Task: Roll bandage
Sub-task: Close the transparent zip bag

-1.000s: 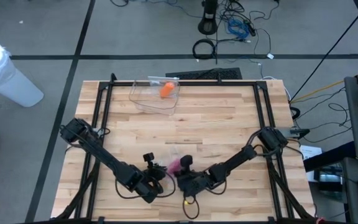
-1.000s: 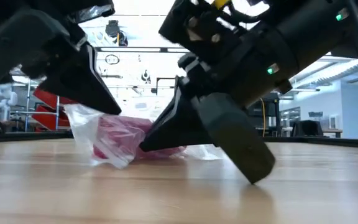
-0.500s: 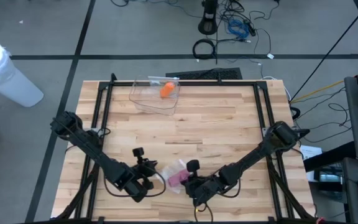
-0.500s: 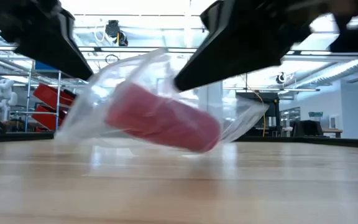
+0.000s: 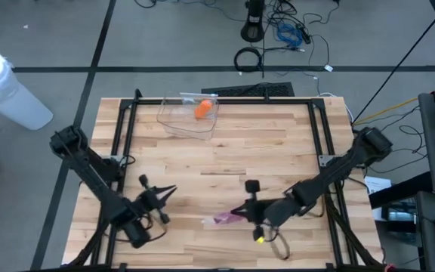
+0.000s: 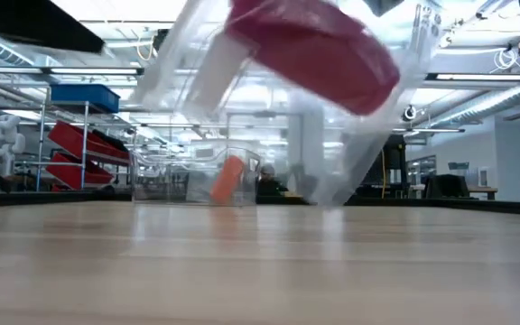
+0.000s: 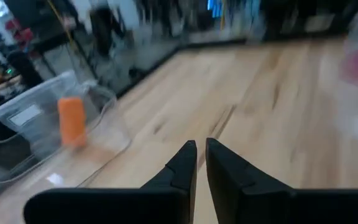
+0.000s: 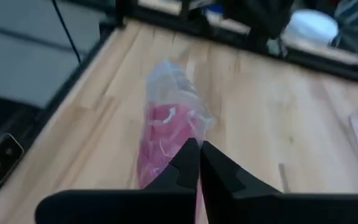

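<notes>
A pink bandage roll [image 6: 314, 50] sits inside a clear plastic bag [image 6: 242, 81]. In the low view the bag is well above the wooden table. From above, the bag [image 5: 223, 219] is near the table's near edge, at the tips of my right gripper [image 5: 238, 214], which is shut on it. The right wrist view shows the roll [image 8: 160, 143] in the bag beyond my right gripper [image 8: 199, 152]. My left gripper [image 5: 161, 195] is to the bag's left, apart from it. In its wrist view the left gripper [image 7: 200, 152] is slightly open and empty. My right gripper pinches the clear plastic of the bag [image 8: 188, 134] between its two fingers, next to the pink roll. The fingers come from the table's right, slanting down. The bag hangs from them with the roll inside, lifted clear of the table.
A clear plastic box holding an orange roll [image 5: 202, 109] lies at the table's far side; it also shows in the low view [image 6: 228, 178] and the left wrist view [image 7: 72, 121]. A black frame rail [image 5: 225, 99] runs round the table.
Both grippers were at the bag on the table. My left gripper has let go and drawn back toward the table's left edge. My right gripper has moved up and a little right with the bag, which has been lifted clear of the table and now hangs.
</notes>
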Motion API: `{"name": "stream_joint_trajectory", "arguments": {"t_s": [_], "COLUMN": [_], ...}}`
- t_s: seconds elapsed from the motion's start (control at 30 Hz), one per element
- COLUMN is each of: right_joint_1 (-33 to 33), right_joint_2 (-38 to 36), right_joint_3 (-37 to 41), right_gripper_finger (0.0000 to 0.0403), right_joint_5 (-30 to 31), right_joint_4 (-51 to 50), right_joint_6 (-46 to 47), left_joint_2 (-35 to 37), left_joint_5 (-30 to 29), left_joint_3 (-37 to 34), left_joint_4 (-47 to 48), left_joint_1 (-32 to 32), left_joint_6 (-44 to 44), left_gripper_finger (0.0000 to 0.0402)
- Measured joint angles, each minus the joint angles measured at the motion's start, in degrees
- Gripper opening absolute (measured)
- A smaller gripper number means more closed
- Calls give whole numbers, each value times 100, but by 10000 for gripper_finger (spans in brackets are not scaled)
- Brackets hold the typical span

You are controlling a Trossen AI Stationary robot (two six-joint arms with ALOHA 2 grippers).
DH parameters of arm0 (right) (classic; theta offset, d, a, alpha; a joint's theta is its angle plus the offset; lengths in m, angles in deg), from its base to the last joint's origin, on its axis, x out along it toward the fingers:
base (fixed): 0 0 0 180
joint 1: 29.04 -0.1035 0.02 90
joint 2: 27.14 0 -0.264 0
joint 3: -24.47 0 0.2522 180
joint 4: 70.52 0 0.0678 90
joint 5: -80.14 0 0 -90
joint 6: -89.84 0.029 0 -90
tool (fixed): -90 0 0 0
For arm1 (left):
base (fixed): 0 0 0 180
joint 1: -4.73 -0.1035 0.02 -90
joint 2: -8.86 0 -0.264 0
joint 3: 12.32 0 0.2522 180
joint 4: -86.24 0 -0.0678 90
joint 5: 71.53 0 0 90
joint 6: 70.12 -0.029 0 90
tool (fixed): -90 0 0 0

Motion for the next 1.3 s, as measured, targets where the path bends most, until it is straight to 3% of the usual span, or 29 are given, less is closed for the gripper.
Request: {"name": "stream_joint_trajectory", "arguments": {"t_s": [0.07, 0.2, 0.37, 0.47, 0.8, 1.0, 1.17, 1.3], "right_joint_1": [0, 59, 164, 240, 302, 304, 260, 122], "right_joint_2": [-385, -982, -1227, -1212, -1168, -1168, -1116, -815], "right_joint_3": [482, 1598, 2759, 3146, 3195, 3092, 3090, 2981], "right_gripper_finger": [0, 0, 0, 0, 0, 0, 6, 37], "right_joint_5": [-13, -22, 42, 43, 171, -20, -268, -472], "right_joint_4": [638, 2354, 4727, 5468, 5949, 5944, 4522, 3690], "right_joint_6": [-66, -74, -111, -173, -322, -354, 232, 1066], "left_joint_2": [55, 49, -108, -255, -874, -917, -917, -917], "left_joint_5": [-413, -571, -523, -150, 1656, 2115, 2126, 2199], "left_joint_3": [-338, -797, -1041, -1064, -1067, -1065, -1065, -1065], "left_joint_4": [-406, -1530, -3398, -4173, -6605, -7297, -7195, -7125], "left_joint_1": [206, 372, 241, -3, -987, -1322, -1317, -1252], "left_joint_6": [275, 32, -1713, -2660, -4629, -5230, -5482, -5485], "left_gripper_finger": [47, 68, 95, 107, 115, 115, 115, 115]}}
